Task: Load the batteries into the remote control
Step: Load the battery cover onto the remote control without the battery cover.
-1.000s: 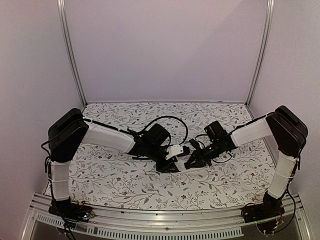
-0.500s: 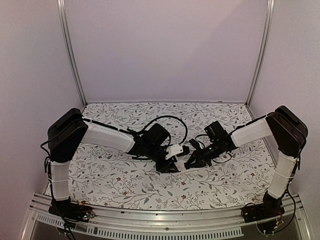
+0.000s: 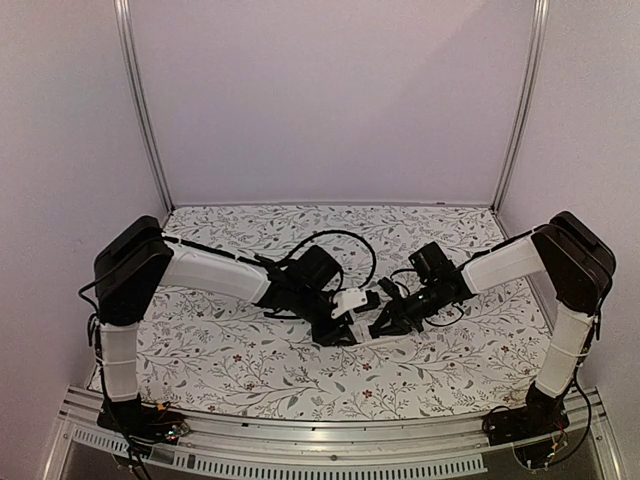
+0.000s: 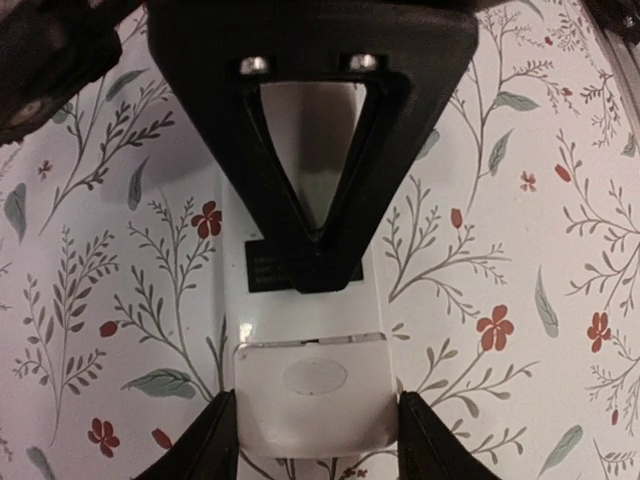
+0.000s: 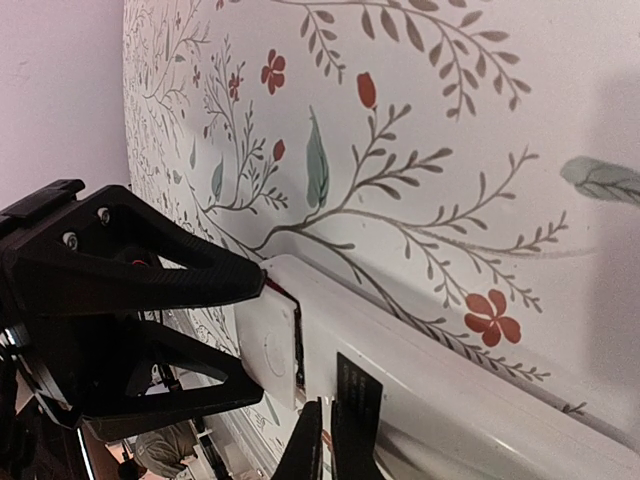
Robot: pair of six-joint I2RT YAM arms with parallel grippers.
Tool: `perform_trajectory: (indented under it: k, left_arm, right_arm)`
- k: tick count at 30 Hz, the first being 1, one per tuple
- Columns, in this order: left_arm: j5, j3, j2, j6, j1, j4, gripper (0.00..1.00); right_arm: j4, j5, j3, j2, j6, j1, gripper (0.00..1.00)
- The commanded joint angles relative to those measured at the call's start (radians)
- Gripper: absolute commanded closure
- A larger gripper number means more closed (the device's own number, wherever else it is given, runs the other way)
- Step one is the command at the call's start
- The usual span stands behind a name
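Note:
The remote control point(image 4: 310, 310) lies face down on the floral cloth, its white back up. Its battery cover point(image 4: 315, 395) sits at the near end with a thin gap along its seam. My left gripper point(image 4: 315, 445) has a finger against each side of that cover. My right gripper point(image 4: 318, 272) is shut, and its tip rests on the remote's back by the black label. In the right wrist view the shut tips point(image 5: 325, 440) touch the remote point(image 5: 450, 400) just beside the cover point(image 5: 268, 350), where a red sliver shows in the gap. The batteries are hidden.
Both arms meet at the middle of the table point(image 3: 230, 360), and the remote point(image 3: 385, 341) is a pale strip under them. Black cables point(image 3: 345, 240) loop behind the wrists. Plain walls close in the back and sides.

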Motion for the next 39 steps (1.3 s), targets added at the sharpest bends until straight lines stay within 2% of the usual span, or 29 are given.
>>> perform_trajectory:
  k: [1, 9, 21, 39]
  left_arm:
    - [-0.007, 0.031, 0.033, 0.008, -0.036, -0.053, 0.49]
    - [-0.022, 0.038, 0.058, 0.0, -0.037, -0.064, 0.48]
    - [-0.129, 0.006, 0.025, -0.002, -0.031, -0.001, 0.5]
    - [-0.08, -0.01, 0.023, 0.027, -0.001, -0.033, 0.49]
  right_arm:
    - [-0.02, 0.032, -0.02, 0.023, 0.009, 0.007, 0.96]
    - [-0.021, 0.03, -0.021, 0.022, 0.006, 0.008, 0.95]
    - [-0.022, 0.032, -0.022, 0.025, 0.004, 0.007, 0.95]
    - [-0.027, 0.025, -0.018, 0.03, -0.001, 0.008, 0.95]
